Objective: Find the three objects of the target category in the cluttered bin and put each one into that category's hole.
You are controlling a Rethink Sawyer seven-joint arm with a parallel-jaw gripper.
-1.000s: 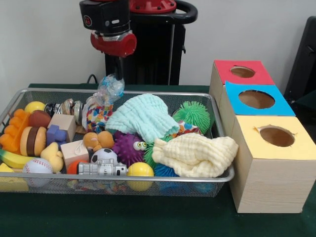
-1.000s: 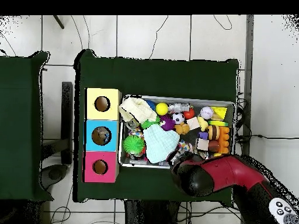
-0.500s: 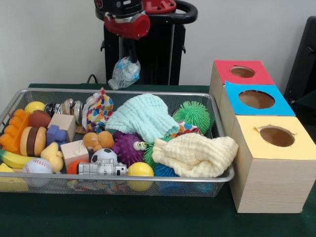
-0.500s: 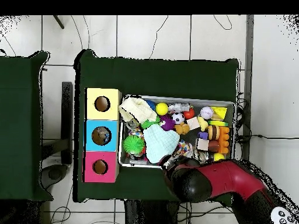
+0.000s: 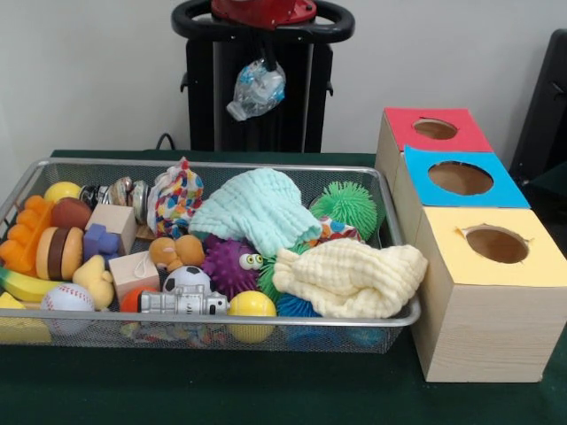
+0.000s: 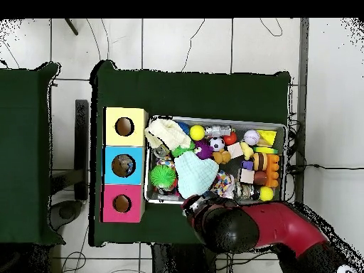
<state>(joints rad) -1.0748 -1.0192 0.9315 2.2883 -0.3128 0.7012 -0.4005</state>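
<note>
The pincer is cut off by the front view's top edge, its grip on the crumpled plastic still visible.

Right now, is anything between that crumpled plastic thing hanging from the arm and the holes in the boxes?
Nothing visible. The crumpled clear plastic object hangs above the wire bin's back rim, and the air toward the red box, blue box and yellow box looks free.

Probably a lab: robot pedestal, tiled floor (cables strewn).
</note>
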